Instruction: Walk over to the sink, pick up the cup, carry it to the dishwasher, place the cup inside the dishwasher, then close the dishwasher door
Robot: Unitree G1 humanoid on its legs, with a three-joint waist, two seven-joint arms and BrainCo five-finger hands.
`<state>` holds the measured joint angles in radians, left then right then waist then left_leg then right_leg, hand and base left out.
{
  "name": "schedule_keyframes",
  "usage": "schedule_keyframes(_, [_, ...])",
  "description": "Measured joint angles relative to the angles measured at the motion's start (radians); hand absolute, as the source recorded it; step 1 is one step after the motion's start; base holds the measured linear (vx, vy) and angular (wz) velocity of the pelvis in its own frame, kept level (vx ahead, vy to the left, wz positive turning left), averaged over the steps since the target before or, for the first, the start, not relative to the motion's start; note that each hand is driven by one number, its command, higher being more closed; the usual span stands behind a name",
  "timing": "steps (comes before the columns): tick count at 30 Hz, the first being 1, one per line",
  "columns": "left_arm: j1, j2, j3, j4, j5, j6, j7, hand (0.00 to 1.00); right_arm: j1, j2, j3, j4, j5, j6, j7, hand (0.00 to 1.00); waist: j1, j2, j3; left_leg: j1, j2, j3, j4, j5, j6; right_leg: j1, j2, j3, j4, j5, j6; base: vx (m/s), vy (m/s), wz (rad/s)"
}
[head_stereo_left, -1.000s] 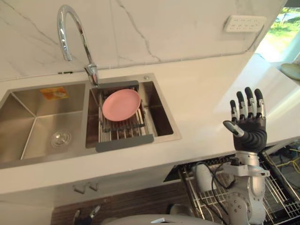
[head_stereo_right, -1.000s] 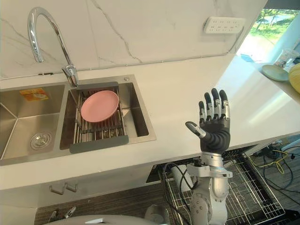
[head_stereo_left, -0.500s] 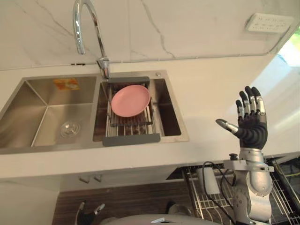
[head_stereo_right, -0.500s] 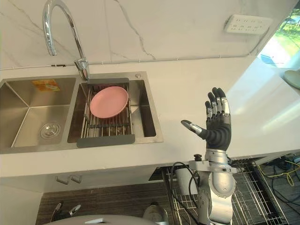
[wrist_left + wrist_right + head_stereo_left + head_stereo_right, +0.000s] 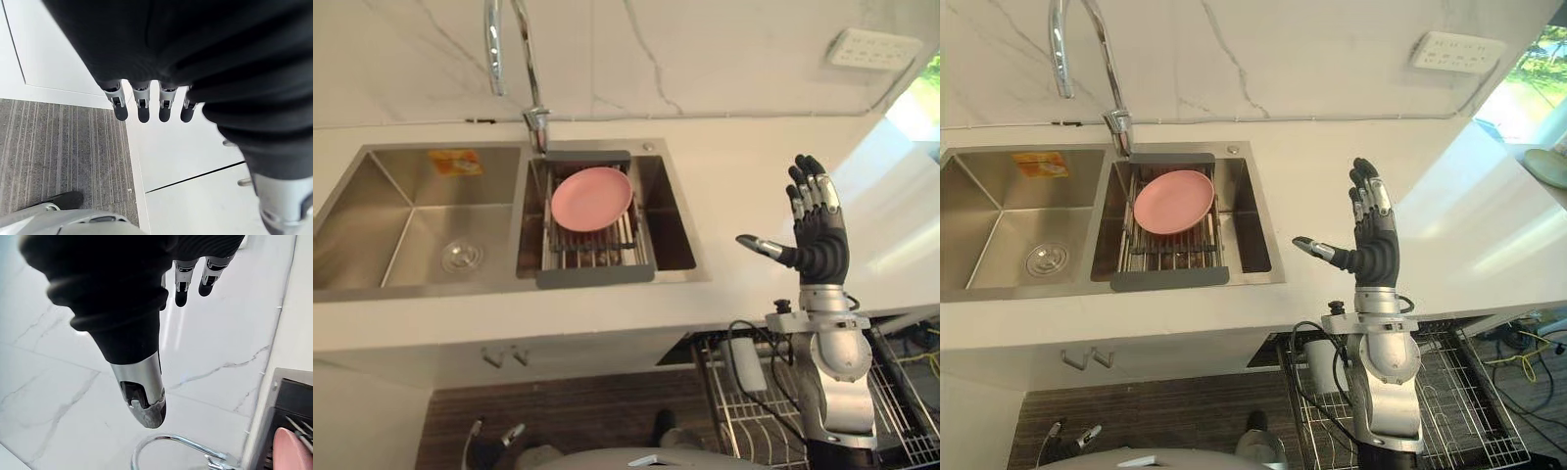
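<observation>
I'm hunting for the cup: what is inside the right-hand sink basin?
A pink plate lies on a wire rack set across the basin. The floor under plate and rack is covered.

- Pink plate (image 5: 592,199) lies on a metal drainer rack (image 5: 597,257), toward its 12 o'clock end.
- Chrome tap (image 5: 516,59) rises at the rack's 11 o'clock.
- White socket strip (image 5: 871,49) on the marble wall (image 5: 705,54), at the plate's 2 o'clock.
- White surface (image 5: 734,186) at the rack's 3 o'clock.
</observation>
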<state>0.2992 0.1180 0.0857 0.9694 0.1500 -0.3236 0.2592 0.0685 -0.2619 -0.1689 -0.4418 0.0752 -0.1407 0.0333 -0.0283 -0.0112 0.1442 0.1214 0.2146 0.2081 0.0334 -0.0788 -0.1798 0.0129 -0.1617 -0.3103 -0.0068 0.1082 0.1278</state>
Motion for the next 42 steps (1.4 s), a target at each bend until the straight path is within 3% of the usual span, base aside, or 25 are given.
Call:
schedule_keyframes(5, [-0.023, 0.005, 0.037, 0.0, -0.01, 0.019, 0.0, 0.0, -0.163, -0.126, 0.117, 0.046, -0.364, 0.038, -0.034, 0.0, 0.019, -0.004, 0.003, -0.003, -0.001, -0.015, -0.003, 0.003, -0.003, 0.025, 0.007, -0.012, -0.048, 0.03, -0.001, 0.0, 0.0, 0.04])
schedule_keyframes(8, [-0.033, 0.017, 0.043, 0.0, -0.008, 0.023, -0.004, 0.0, -0.275, -0.19, 0.167, 0.099, -0.515, 0.061, -0.035, 0.0, 0.028, -0.006, 0.003, -0.005, -0.001, -0.027, -0.006, 0.006, -0.003, 0.038, 0.008, -0.031, -0.056, 0.03, -0.001, -0.01, 0.002, 0.15])
schedule_keyframes(13, [-0.033, 0.023, 0.075, 0.002, 0.012, 0.041, -0.004, 0.0, -0.393, -0.28, 0.261, 0.225, -0.673, 0.062, -0.033, 0.0, 0.051, -0.009, 0.002, -0.006, -0.001, -0.048, -0.018, 0.01, -0.004, 0.057, 0.011, -0.057, -0.074, 0.031, 0.002, 0.0, 0.0, 0.15])
schedule_keyframes(19, [-0.033, 0.023, 0.077, 0.002, 0.036, 0.06, -0.012, 0.0, -0.51, -0.343, 0.368, 0.413, -0.749, 0.055, -0.011, 0.0, 0.072, -0.017, -0.002, -0.03, -0.001, -0.079, -0.019, 0.016, -0.004, 0.056, 0.01, -0.085, -0.074, 0.031, 0.002, 0.0, 0.004, 0.14])
schedule_keyframes(26, [-0.031, 0.036, 0.079, -0.011, 0.051, 0.07, -0.013, 0.0, -0.555, -0.355, 0.444, 0.621, -0.808, 0.026, 0.017, 0.0, 0.092, -0.039, -0.01, -0.036, -0.012, -0.11, -0.036, 0.039, 0.0, 0.057, -0.001, -0.114, -0.075, 0.033, 0.003, -0.02, 0.01, 0.13])
schedule_keyframes(32, [-0.032, 0.057, 0.079, -0.017, 0.051, 0.075, -0.013, 0.0, -0.567, -0.355, 0.483, 0.714, -0.841, -0.011, 0.029, 0.0, 0.105, -0.058, -0.011, -0.039, -0.032, -0.129, -0.054, 0.063, 0.009, 0.056, -0.019, -0.126, -0.075, 0.045, 0.008, -0.05, 0.024, 0.07])
schedule_keyframes(42, [-0.025, 0.061, 0.079, -0.018, 0.051, 0.077, -0.024, 0.0, -0.57, -0.352, 0.483, 0.795, -0.87, -0.008, -0.004, 0.0, 0.127, -0.065, -0.012, -0.054, -0.039, -0.157, -0.081, 0.095, 0.011, 0.052, -0.025, -0.15, -0.081, 0.047, 0.007, -0.04, 0.008, 0.09])
